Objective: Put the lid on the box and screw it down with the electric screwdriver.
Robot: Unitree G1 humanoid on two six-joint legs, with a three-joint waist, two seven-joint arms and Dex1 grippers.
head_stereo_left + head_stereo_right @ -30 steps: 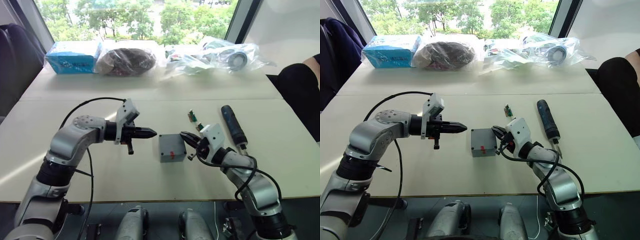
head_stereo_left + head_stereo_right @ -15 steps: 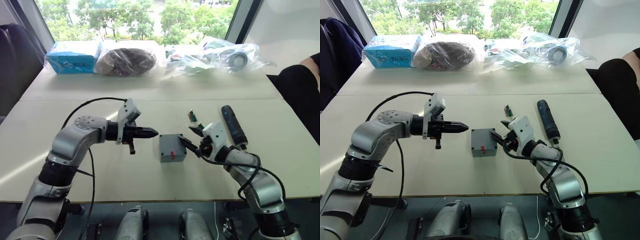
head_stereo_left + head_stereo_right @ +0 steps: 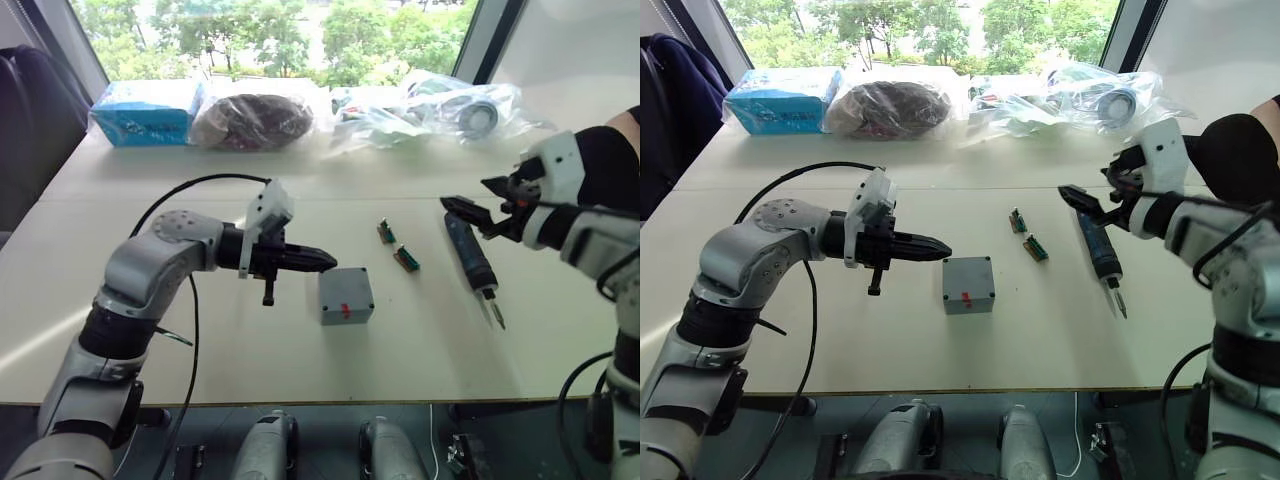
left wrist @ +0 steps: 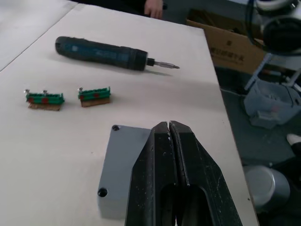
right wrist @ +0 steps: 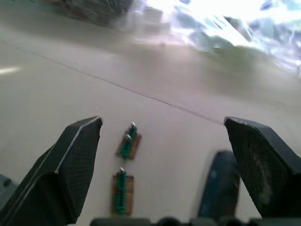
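Box (image 3: 346, 295): grey, closed on top by the lid (image 4: 123, 162), resting on the desk (image 3: 200, 350) near its front middle; inside hidden; red mark on the side facing the camera.
Lid: seated flush on the box, screw holes at two corners seen in the left wrist view, far part covered by the left tool.
Left tool (image 3: 322, 261): fingers pressed together, nothing between them, tip hovering just beside the box's upper left edge.
Right tool (image 3: 483, 203): fingers spread wide, empty, raised above the desk over the handle end of the electric screwdriver (image 3: 470, 258).
Electric screwdriver: lying flat to the right of the box, well apart from it, metal bit toward the desk's front edge; blurred and partly cut off in the right wrist view.
Green parts (image 3: 397, 246): two, lying between box and screwdriver.
Bags (image 3: 420, 110): along the far edge, contents hard to make out.
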